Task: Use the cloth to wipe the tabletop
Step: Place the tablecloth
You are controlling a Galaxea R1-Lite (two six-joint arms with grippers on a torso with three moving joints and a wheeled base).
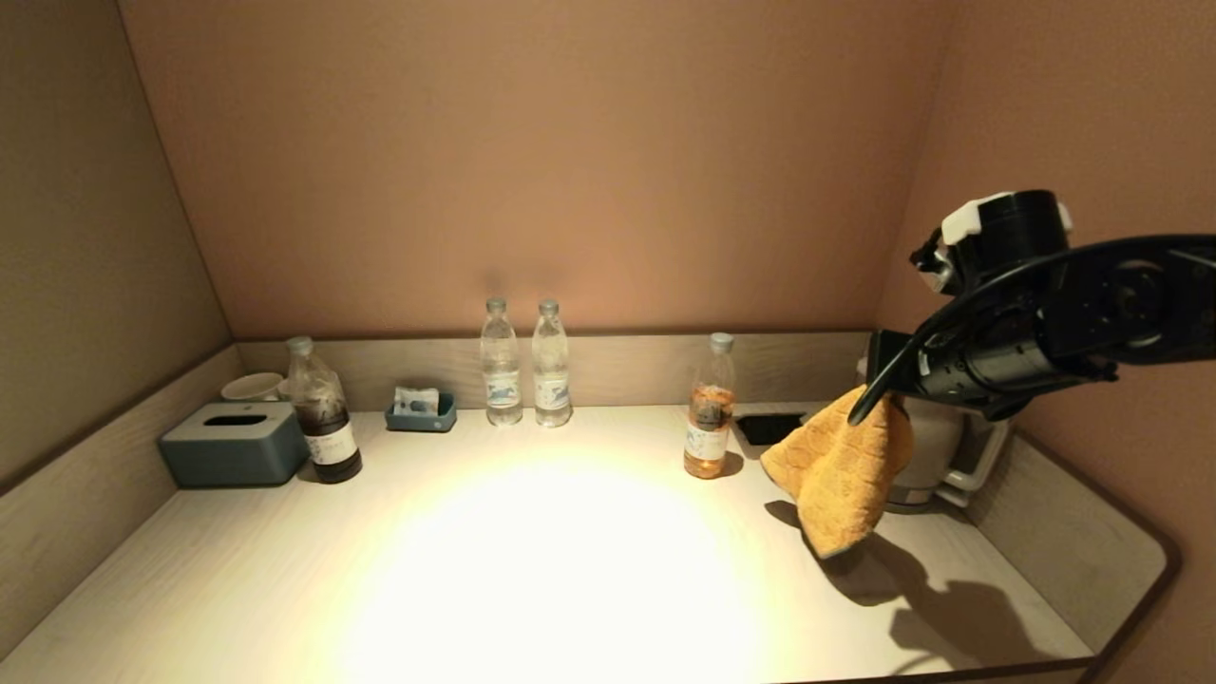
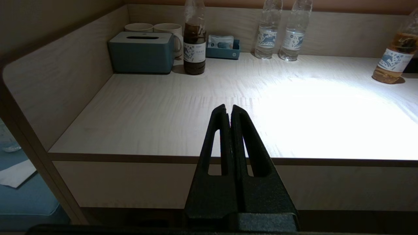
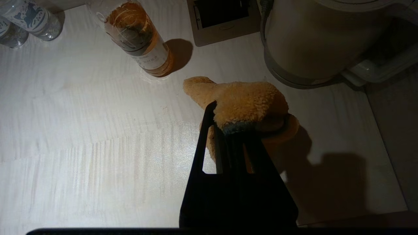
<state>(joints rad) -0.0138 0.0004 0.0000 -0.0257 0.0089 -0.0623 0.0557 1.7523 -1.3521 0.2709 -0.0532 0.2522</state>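
Note:
My right gripper [image 1: 869,408] is shut on the orange fuzzy cloth [image 1: 841,470], which hangs from it above the right part of the pale wood-grain tabletop [image 1: 570,570]. In the right wrist view the cloth [image 3: 241,101] bunches over the gripper [image 3: 233,125], its dark edge pinched between the fingers. My left gripper [image 2: 228,109] is shut and empty, parked above table height at the table's front edge; it does not show in the head view.
An amber-drink bottle [image 1: 709,408] stands just left of the cloth. A white kettle [image 1: 936,446] stands behind it by the right rim. Two water bottles [image 1: 524,366], a dark bottle [image 1: 323,413], a blue-grey tissue box [image 1: 235,444] and a small tray [image 1: 420,410] line the back.

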